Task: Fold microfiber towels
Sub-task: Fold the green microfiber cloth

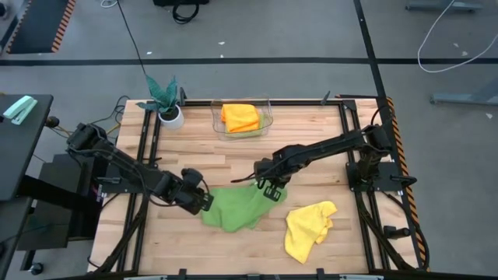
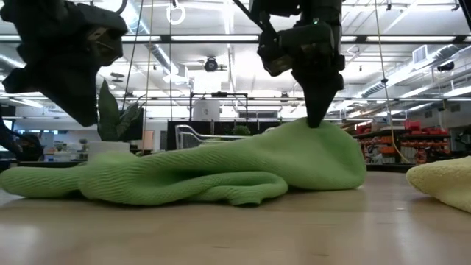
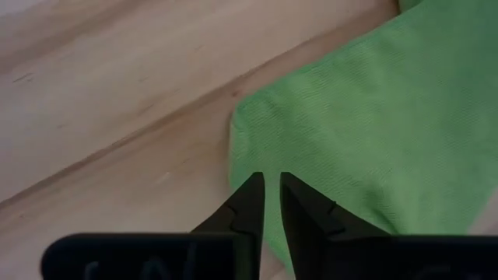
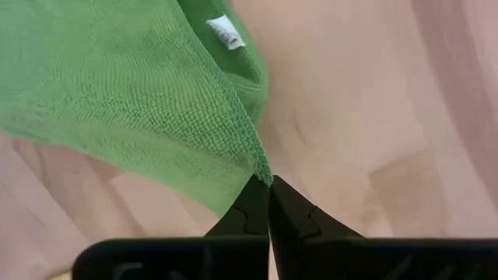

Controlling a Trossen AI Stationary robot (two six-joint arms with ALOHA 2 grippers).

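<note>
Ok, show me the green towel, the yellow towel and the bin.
Green towel (image 1: 236,208), high view, middle of the cloth.
Yellow towel (image 1: 306,228), high view, centre of the crumpled cloth.
Bin (image 1: 217,123), high view, its clear left wall.

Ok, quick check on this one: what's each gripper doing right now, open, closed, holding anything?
Left gripper: slightly open, holding nothing, above the green towel edge.
Right gripper: shut on the green towel's corner.

Bare table lies open at the front left; plant and bin block the rear edge
</note>
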